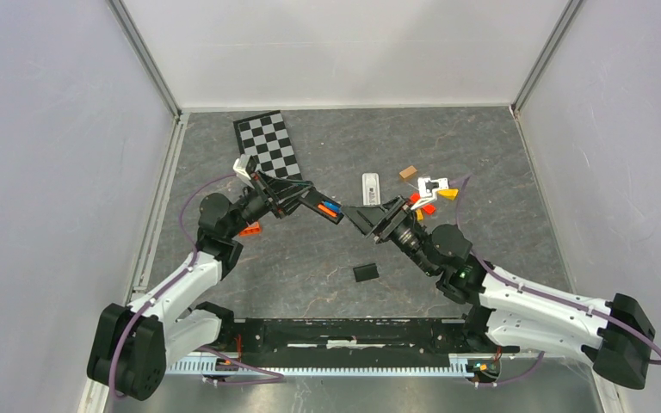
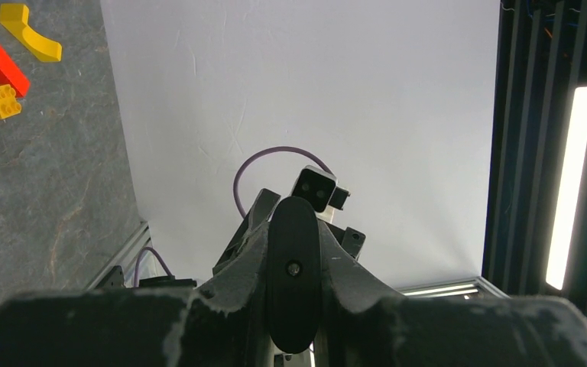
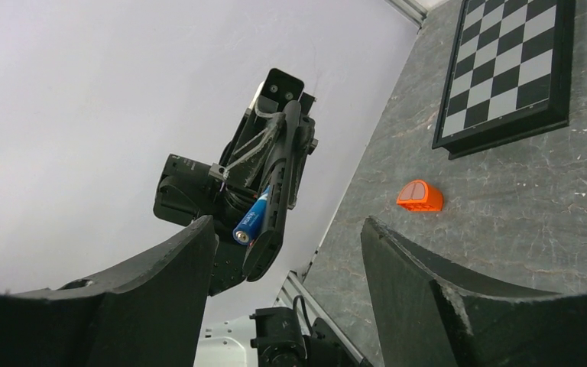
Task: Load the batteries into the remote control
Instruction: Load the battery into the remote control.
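Observation:
My left gripper (image 1: 286,194) is shut on the black remote control (image 1: 317,207) and holds it above the table, its open end toward the right arm. A blue battery (image 1: 334,210) and an orange battery (image 1: 323,205) sit side by side in its open bay. In the left wrist view the remote (image 2: 293,275) shows end-on between the fingers (image 2: 237,260). My right gripper (image 1: 370,220) is open and empty, just right of the remote's end. In the right wrist view the blue battery (image 3: 254,216) lies along the remote (image 3: 274,206). No gold battery shows.
A small black cover (image 1: 365,273) lies on the table in front. A small white device (image 1: 371,186) lies behind the grippers. A checkerboard (image 1: 268,146) is at the back left. Red, orange and yellow blocks (image 1: 430,200) lie at the right, and an orange block (image 1: 250,229) by the left arm.

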Controlling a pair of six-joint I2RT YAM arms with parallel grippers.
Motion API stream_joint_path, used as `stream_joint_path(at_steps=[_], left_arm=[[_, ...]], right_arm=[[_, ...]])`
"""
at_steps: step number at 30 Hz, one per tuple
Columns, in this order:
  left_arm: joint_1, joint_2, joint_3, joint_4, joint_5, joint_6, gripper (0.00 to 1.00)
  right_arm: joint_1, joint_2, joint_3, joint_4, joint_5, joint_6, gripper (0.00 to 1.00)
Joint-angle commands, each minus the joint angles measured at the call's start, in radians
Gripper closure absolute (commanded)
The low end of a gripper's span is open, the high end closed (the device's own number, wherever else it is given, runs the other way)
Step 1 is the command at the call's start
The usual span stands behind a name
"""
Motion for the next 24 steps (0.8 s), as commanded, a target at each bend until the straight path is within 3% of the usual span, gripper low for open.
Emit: stream_joint_path(at_steps=[1, 24], left_arm=[[0.005, -0.031, -0.002, 0.050, -0.010, -0.031, 0.98], [0.003, -0.103, 0.061, -0.021, 0.031, 0.029, 0.98]], right_arm=[[-0.010, 0.017, 0.040, 0.049, -0.019, -0.010, 0.26], [-0.025, 0.102, 0.057, -0.007, -0.069, -0.026, 0.40]])
